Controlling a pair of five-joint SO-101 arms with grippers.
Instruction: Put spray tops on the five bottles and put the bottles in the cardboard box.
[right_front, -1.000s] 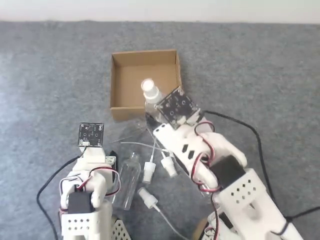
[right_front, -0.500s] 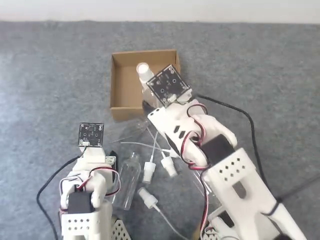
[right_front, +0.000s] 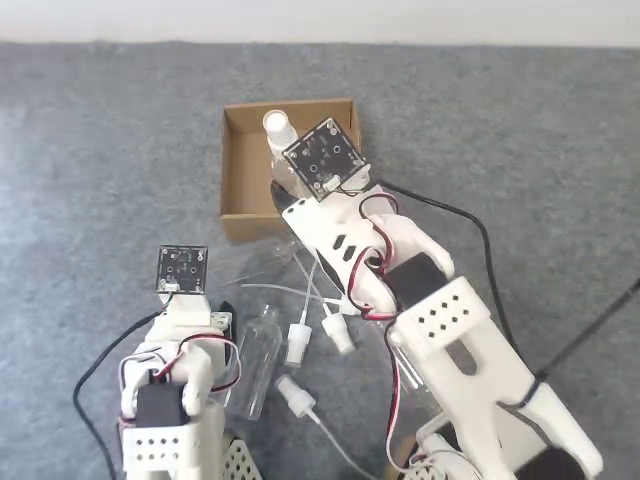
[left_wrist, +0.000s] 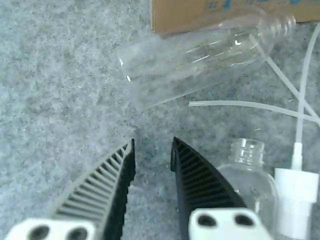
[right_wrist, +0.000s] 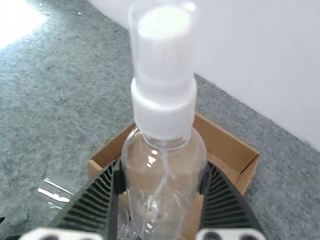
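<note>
Hovering over the cardboard box (right_front: 248, 175), the capped bottle (right_wrist: 162, 150) is clamped upright in the right gripper (right_wrist: 161, 185); if released from this height or off-centre, it could be tipped onto the box wall or bounced out. The left gripper (left_wrist: 152, 142) is slightly parted and empty beside 2 uncapped bottles (left_wrist: 200, 55), which could be rolled if nudged. The spray top (right_wrist: 162, 65) could be knocked loose on landing if not fully seated.

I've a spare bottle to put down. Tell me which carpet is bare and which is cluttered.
Bare: the carpet left of the cardboard box, and the stretch to its right, past the right gripper holding the capped bottle. Crowded: between the two arms, where loose bottles and spray tops lie.
</note>
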